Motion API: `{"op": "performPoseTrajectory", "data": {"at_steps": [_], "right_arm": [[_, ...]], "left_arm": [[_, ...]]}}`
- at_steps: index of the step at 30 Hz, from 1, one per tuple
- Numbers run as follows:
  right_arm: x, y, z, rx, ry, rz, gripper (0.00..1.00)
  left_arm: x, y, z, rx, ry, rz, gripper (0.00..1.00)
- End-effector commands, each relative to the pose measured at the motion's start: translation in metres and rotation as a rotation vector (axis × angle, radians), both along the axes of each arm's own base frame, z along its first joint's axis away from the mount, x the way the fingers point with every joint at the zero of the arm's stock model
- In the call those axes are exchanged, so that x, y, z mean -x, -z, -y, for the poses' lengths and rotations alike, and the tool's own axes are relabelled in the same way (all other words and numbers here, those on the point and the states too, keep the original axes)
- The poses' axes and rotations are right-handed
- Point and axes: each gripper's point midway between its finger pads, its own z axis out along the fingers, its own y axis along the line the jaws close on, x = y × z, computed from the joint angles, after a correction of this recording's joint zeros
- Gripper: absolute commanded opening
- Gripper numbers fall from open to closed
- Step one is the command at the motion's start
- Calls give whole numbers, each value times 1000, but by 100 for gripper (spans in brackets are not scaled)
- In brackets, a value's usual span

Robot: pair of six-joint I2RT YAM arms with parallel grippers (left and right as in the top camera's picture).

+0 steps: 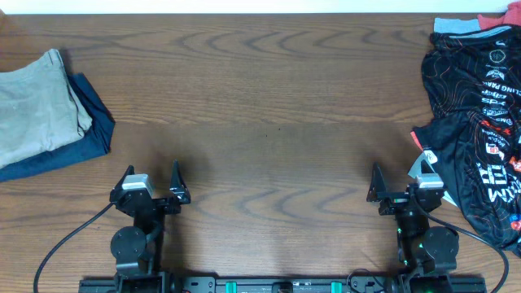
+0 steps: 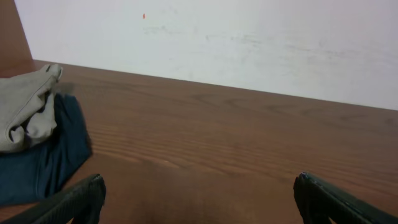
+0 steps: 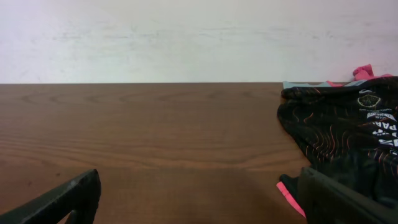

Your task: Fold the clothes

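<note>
The left tool (image 1: 153, 183) and right tool (image 1: 400, 183) are held open above the bench (image 1: 269, 114). The black jersey (image 1: 476, 122) is heaped just right of the right tool. At the far left, a beige garment (image 1: 37, 106) is laid on a blue garment (image 1: 85, 138).

Both arms sit folded low and well apart, wrists level and pointing forward. The left tool (image 1: 152, 172) has its two fingers spread wide, gripping nothing. The right tool (image 1: 399, 172) is spread just as wide, also gripping nothing. Each wrist view shows dark fingertips (image 2: 92, 191) at the lower corners.
</note>
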Motion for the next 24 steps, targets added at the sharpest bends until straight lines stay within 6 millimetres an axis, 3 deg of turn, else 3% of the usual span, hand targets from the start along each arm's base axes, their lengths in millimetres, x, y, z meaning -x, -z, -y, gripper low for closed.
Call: {"op": "performPoseTrajectory", "data": {"at_steps": [1, 13, 19, 24], "right_arm": [[0, 1, 3, 8, 11, 0, 99], [0, 0, -3, -8, -24, 1, 99], [1, -1, -4, -48, -29, -3, 99], [4, 6, -1, -41, -8, -86, 99]], "left_arm": [[1, 13, 3, -8, 19, -43, 98], [1, 15, 3, -6, 18, -50, 98], [1, 14, 4, 81, 13, -48, 98], [3, 10, 5, 86, 18, -75, 98]]}}
